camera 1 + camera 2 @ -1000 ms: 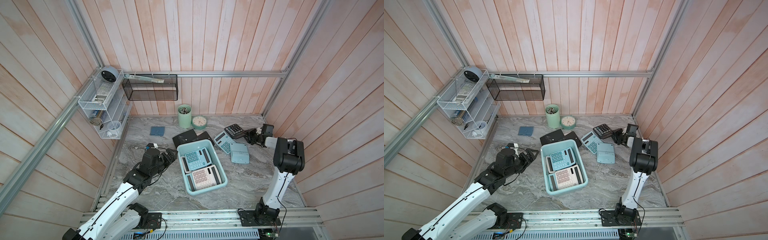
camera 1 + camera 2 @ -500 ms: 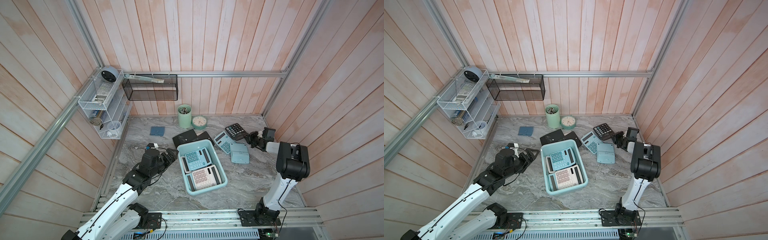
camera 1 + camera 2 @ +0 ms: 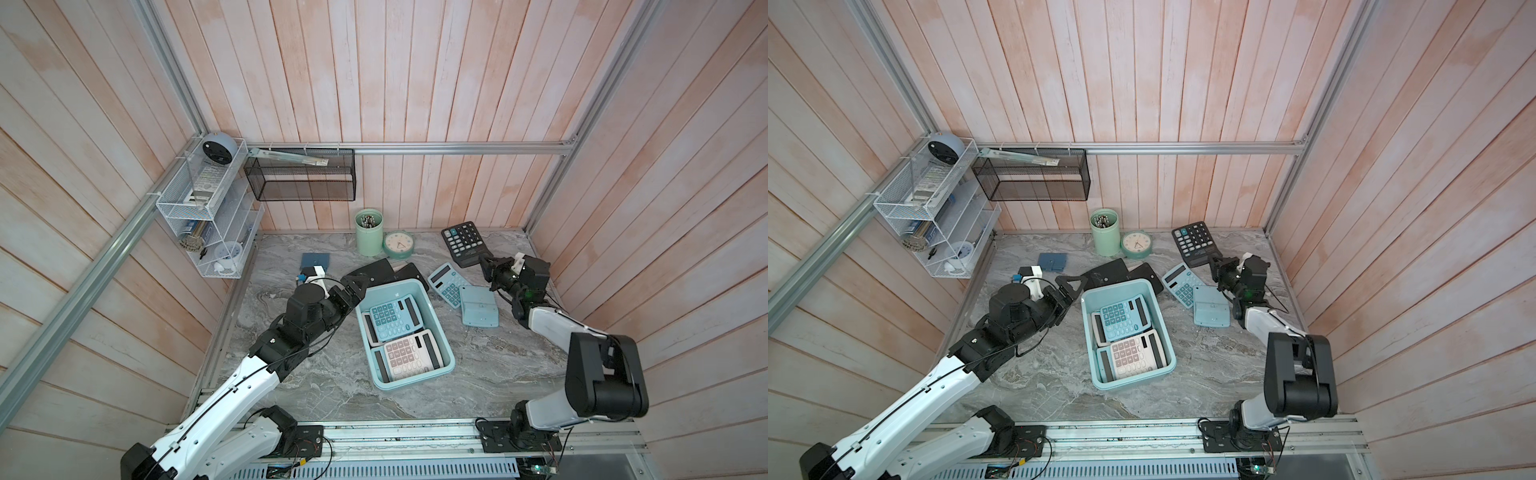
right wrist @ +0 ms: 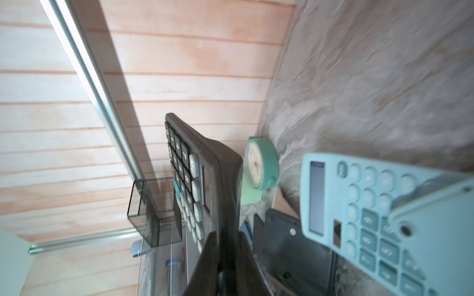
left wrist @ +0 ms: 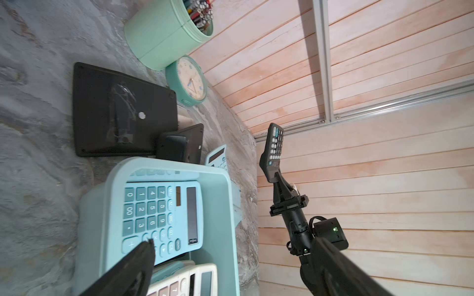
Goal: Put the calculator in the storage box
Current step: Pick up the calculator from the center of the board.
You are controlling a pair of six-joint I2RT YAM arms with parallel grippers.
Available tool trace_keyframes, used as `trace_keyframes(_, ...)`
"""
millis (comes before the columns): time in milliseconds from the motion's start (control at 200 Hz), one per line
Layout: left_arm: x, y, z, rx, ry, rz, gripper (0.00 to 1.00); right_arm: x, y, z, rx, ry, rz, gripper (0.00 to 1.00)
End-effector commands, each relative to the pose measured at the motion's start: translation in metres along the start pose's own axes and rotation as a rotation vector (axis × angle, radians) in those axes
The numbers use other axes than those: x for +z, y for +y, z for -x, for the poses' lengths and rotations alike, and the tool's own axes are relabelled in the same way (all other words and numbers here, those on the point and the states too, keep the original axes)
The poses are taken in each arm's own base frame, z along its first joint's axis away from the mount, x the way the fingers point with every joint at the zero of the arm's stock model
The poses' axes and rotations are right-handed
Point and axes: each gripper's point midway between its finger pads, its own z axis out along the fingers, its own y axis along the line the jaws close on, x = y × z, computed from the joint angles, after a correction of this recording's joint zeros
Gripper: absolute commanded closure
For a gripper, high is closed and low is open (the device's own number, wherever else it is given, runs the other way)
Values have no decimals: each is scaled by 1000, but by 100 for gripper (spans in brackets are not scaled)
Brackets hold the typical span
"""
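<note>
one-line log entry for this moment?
right hand: shut on black calculator, held in air | left hand: open, near box | box: holds other calculators

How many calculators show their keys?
4: teal calculator and pink calculator in the box, aqua calculator on the table, black calculator in the right tool. Others may be hidden.

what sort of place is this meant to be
Probably a mock office desk built inside a robot test cell. Desk things lie about: a storage box holding calculators, a pen pot, a small clock. Yet the plank walls sit in an aluminium frame, with two robot arms.
</note>
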Motion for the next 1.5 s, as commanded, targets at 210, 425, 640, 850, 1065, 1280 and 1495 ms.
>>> trace_keyframes(210,5,-60,13,-76,-156,-266,9,-26,72,-107,-96,22,135,100)
trace_keyframes(425,10,-67,-1,-134,-153,-344,28,-26,82,-152,-74,43,179,100)
trace_keyframes(640,14,-66,-17,-138,-147,-355,27,-9,87,-176,12,82,240,100)
trace_keyframes(850,29,-57,-25,-150,-132,-334,28,3,90,-198,78,126,270,100)
trace_keyframes(1065,35,-49,-26,-141,-139,-292,33,7,96,-210,112,164,302,100)
trace_keyframes(1280,45,-45,-30,-137,-124,-257,27,8,103,-214,111,181,315,100)
trace_keyframes(1495,54,-46,-27,-135,-131,-251,23,7,110,-227,137,229,345,100)
